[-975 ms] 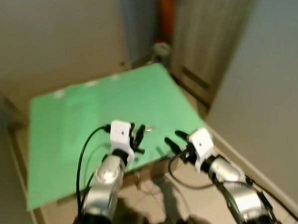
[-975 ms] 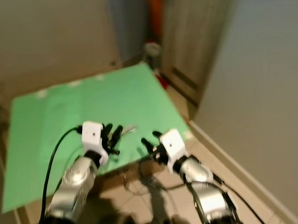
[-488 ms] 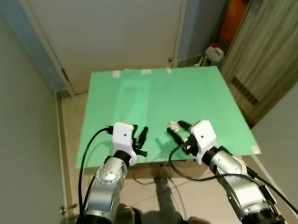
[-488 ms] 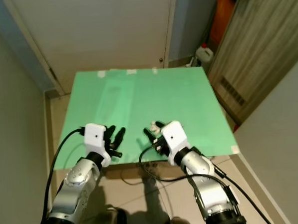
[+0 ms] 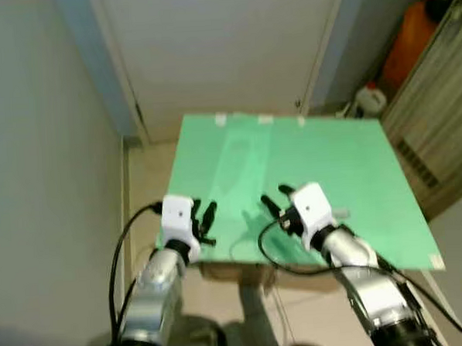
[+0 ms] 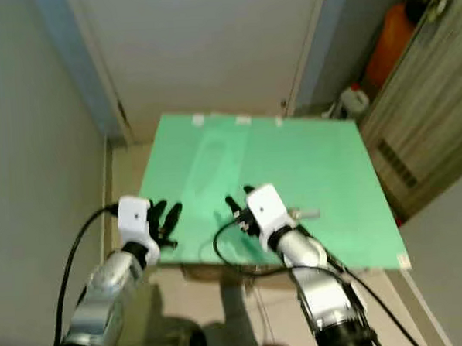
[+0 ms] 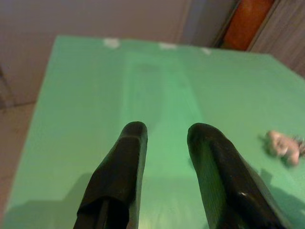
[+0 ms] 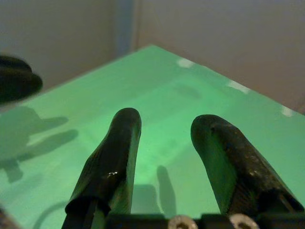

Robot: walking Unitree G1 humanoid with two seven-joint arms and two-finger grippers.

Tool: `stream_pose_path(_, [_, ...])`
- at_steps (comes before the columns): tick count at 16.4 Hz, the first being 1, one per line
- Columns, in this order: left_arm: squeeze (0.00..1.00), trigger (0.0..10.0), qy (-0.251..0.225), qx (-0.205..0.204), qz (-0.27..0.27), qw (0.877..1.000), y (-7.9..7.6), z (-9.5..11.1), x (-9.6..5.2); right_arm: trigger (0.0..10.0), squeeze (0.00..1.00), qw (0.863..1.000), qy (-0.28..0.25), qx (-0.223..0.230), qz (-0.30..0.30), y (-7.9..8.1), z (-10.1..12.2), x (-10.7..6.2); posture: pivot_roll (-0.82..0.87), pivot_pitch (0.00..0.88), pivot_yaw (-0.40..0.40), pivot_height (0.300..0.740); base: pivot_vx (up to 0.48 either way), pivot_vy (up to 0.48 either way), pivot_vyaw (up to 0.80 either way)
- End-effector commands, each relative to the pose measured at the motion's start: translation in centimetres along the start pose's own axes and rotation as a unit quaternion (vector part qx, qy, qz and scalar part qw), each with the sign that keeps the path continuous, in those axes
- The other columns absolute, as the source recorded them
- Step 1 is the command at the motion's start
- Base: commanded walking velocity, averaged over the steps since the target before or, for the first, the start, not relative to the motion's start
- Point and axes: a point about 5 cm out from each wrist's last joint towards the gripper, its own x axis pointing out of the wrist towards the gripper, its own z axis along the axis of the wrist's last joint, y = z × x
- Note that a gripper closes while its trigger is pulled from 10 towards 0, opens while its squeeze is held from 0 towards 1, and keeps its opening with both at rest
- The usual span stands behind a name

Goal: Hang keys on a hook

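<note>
Keys (image 6: 303, 213) just beside right pincer (image 6: 240, 201), near table (image 6: 214, 143) edge

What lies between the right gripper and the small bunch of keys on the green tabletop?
Nothing: no bare green tabletop separates the right gripper from the bunch of keys in the right eye view.

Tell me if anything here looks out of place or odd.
Nothing is spilled or damaged. The keys lie loose on the green table, just beside the right tool, with no hook nearby. Both tools are open and empty; the left tool hovers at the table's near edge.

plain green tabletop (image 5: 323, 153), black pincers
</note>
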Motion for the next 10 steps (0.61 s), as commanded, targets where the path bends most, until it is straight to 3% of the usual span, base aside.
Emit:
stream_pose_path(1, [0.00, 10.0, -0.016, -0.008, -0.029, 0.999, -1.36, 0.64, 0.37, 10.0, 0.00, 0.999, 0.033, -0.008, -0.020, -0.75, -1.03, -0.52, 0.01, 0.143, -0.007, 0.740, 0.000, 0.000, 0.00])
stream_pose_path(2, [0.00, 10.0, -0.009, 0.007, -0.029, 1.000, -1.43, 0.61, 0.37, 10.0, 0.00, 0.998, 0.049, -0.028, -0.032, -0.82, -1.45, -0.38, 0.01, 0.143, -0.007, 0.740, 0.000, 0.000, 0.00])
stream_pose_path(3, [0.00, 10.0, -0.001, 0.028, -0.038, 0.999, -1.48, 0.47, 0.18, 10.0, 0.00, 0.999, 0.040, -0.015, -0.026, -0.63, -1.34, -0.37, 0.02, 0.145, -0.008, 0.740, 0.000, -0.349, 0.00])
stream_pose_path(6, [0.00, 10.0, -0.008, 0.013, -0.042, 0.999, -1.65, 0.51, 0.08, 10.0, 0.00, 0.999, 0.032, -0.003, -0.015, -0.37, -1.05, -0.35, 0.02, 0.148, -0.011, 0.740, 0.000, -0.461, 0.00])
stream_pose_path(10, [0.00, 10.0, -0.003, 0.010, -0.045, 0.999, -1.90, 0.36, -0.07, 10.0, 0.00, 0.995, 0.063, -0.072, 0.017, 0.08, -1.72, -0.39, 0.02, 0.151, -0.013, 0.740, 0.000, -0.461, 0.00])
